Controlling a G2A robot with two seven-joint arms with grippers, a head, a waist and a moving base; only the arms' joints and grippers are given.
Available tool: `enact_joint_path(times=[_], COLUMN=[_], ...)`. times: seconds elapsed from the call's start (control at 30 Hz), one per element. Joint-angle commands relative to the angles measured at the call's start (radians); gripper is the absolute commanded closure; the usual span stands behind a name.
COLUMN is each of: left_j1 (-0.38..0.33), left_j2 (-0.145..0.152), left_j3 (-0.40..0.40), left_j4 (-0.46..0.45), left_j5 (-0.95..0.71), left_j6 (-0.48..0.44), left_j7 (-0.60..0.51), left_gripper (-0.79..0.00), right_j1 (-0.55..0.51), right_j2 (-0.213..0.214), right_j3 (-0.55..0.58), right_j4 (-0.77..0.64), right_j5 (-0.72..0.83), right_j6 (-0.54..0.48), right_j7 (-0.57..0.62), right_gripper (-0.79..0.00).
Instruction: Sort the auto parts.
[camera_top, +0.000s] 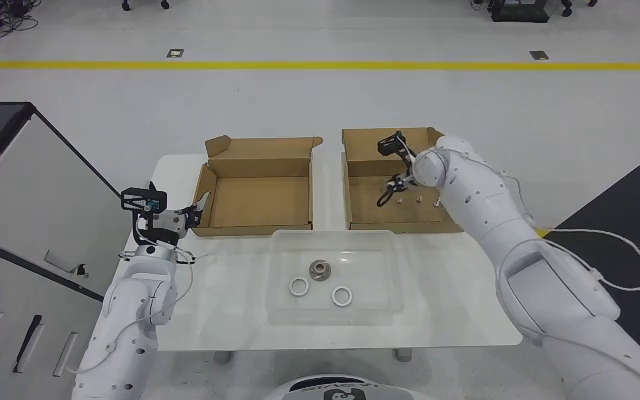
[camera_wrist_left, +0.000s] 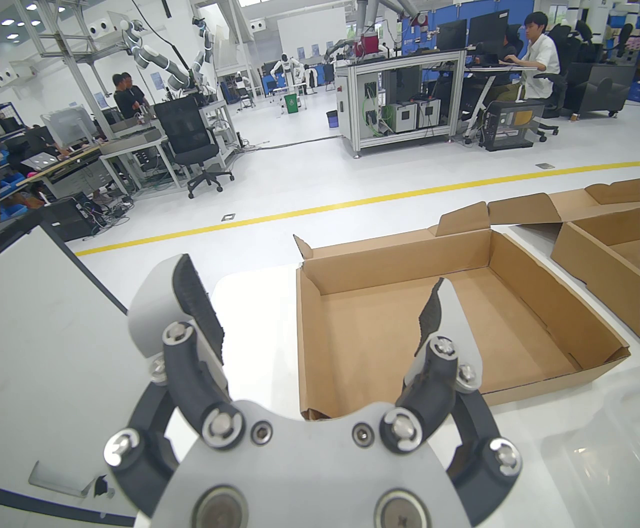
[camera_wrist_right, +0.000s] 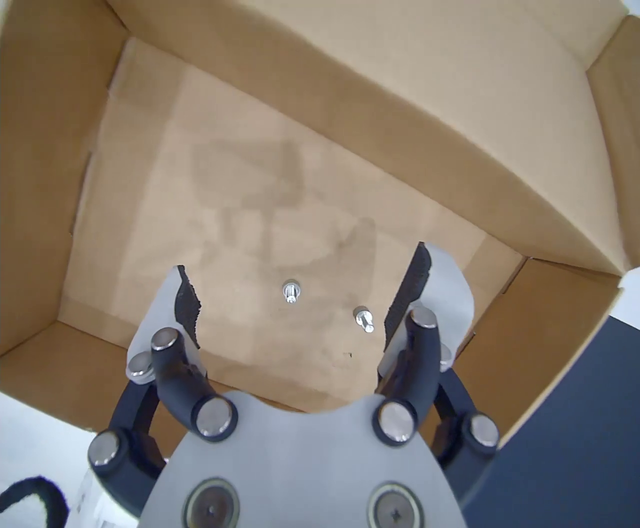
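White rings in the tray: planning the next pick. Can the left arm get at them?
Probably yes: the left gripper is open and empty, the tray is uncovered, and nothing blocks the white rings.

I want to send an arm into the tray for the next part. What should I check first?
1. Right gripper free: ok. It is open and holds nothing, above the right box.
2. Bolts settled: ok. They lie on that box's floor, apart from the fingers.
3. Left gripper free: ok. It is open and holds nothing, beside the left box.
4. Left box ready: ok. Its flaps are folded back.
5. Parts waiting in the tray: ok. There are two white rings and a grey metal part.
6. Grey part apart from the nearer ring: ok.
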Motion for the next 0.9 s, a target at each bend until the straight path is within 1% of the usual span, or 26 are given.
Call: enact_joint_path(times=[0.0,0.1,0.2,0.37,0.5,0.6,0.73,0.87], left_j1=[0.000,0.000,0.000,0.000,0.000,0.000,0.000,0.000], left_j2=[0.000,0.000,0.000,0.000,0.000,0.000,0.000,0.000], left_j3=[0.000,0.000,0.000,0.000,0.000,0.000,0.000,0.000], left_j4=[0.000,0.000,0.000,0.000,0.000,0.000,0.000,0.000], left_j5=[0.000,0.000,0.000,0.000,0.000,0.000,0.000,0.000], left_j6=[0.000,0.000,0.000,0.000,0.000,0.000,0.000,0.000], left_j7=[0.000,0.000,0.000,0.000,0.000,0.000,0.000,0.000], left_gripper=[-0.785,-0.785,-0.785,-0.785,-0.785,-0.785,-0.785,-0.785], right_j1=[-0.006,-0.032,-0.080,-0.209,-0.323,-0.391,-0.461,-0.509], right_j2=[0.013,0.038,0.068,0.123,0.156,0.173,0.190,0.206], right_j3=[0.030,0.085,0.156,0.315,0.451,0.539,0.641,0.723], right_j4=[-0.031,-0.107,-0.218,-0.459,-0.641,-0.729,-0.788,-0.810], right_j5=[0.007,0.021,0.048,0.141,0.308,0.453,0.678,0.833], right_j6=[0.003,0.007,0.013,0.006,-0.009,-0.004,0.016,0.033], right_j7=[-0.016,-0.031,-0.027,0.019,0.107,0.185,0.295,0.393], right_gripper=[-0.785,-0.785,-0.785,-0.785,-0.785,-0.785,-0.785,-0.785])
